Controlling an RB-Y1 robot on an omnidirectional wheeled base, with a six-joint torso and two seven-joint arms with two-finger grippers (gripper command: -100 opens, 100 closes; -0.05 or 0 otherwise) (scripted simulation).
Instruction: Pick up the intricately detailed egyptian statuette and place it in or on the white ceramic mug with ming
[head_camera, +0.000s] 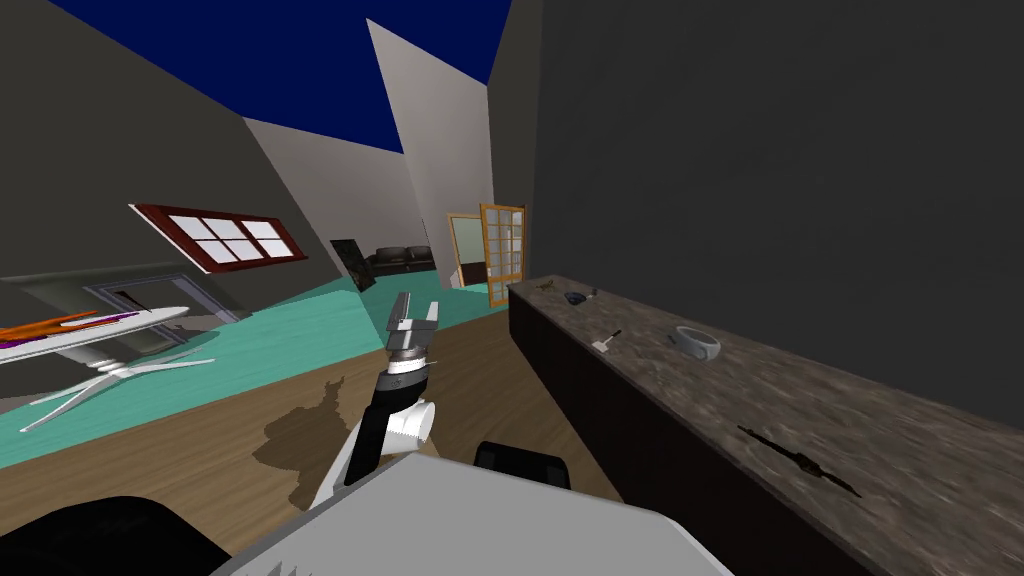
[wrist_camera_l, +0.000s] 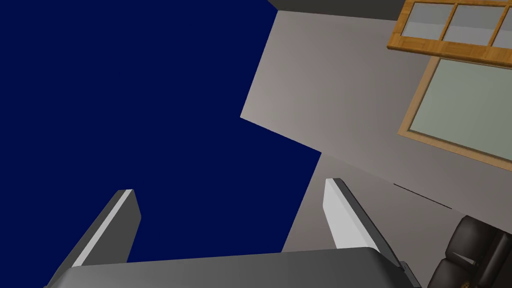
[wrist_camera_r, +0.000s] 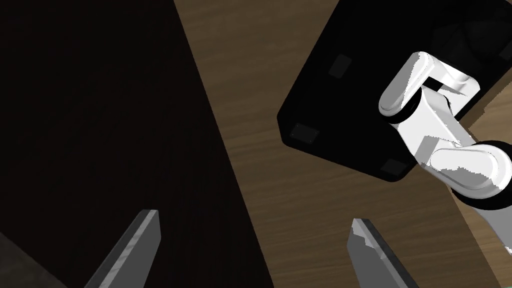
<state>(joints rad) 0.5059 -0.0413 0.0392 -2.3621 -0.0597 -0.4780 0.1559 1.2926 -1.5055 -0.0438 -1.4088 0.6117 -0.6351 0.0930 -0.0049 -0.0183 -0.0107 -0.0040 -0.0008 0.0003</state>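
The left gripper (head_camera: 413, 318) stands raised over the wooden floor (head_camera: 300, 400), with its two fingers spread apart and nothing between them. The right gripper (wrist_camera_r: 255, 217) is also spread and empty, close to the dark front of the counter (head_camera: 900, 470). The light grey mug (head_camera: 695, 342) sits about halfway along the countertop. A thin dark object (head_camera: 800, 462) lies by the front edge, perhaps the statuette; I cannot tell.

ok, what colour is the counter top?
The counter top is mottled grey-brown, stone-like; head view shows it best.
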